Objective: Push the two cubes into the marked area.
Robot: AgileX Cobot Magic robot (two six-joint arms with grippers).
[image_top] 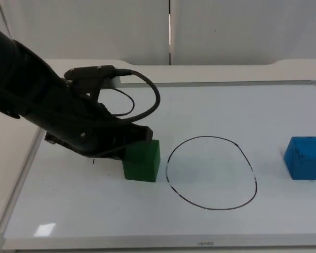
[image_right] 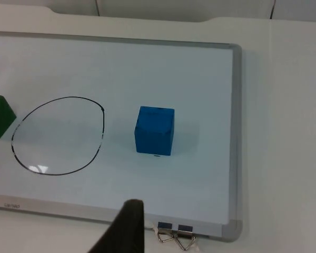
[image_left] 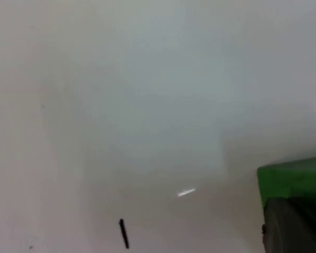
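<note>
Along the near edge of the white, metal-framed whiteboard (image_top: 284, 105) that carries everything runs a small grey maker's mark, too small to read. In the right wrist view two binder clips (image_right: 175, 234) sit at that edge near the board's near right corner.

Further in, about midway across the board, lies the marked area, a black hand-drawn oval outline (image_top: 211, 173), with nothing inside it. Just outside its left side stands the green cube (image_top: 142, 160), close to the line but not over it. The left gripper (image_top: 124, 143) is pressed up against the cube's left, far side; its own camera sees the green top next to a dark fingertip. Whether its fingers are apart or together I cannot tell.

Over by the board's right edge, well apart from the oval, stands the blue cube (image_top: 305, 157), untouched.

I judge the first push to be in hand: the green cube needs a steady shove rightward across the line, kept square so it does not swivel off the finger. The blue one then calls for a leftward push from the right gripper (image_right: 127, 226), which waits back beyond the board's near right corner; its finger state cannot be told either.
</note>
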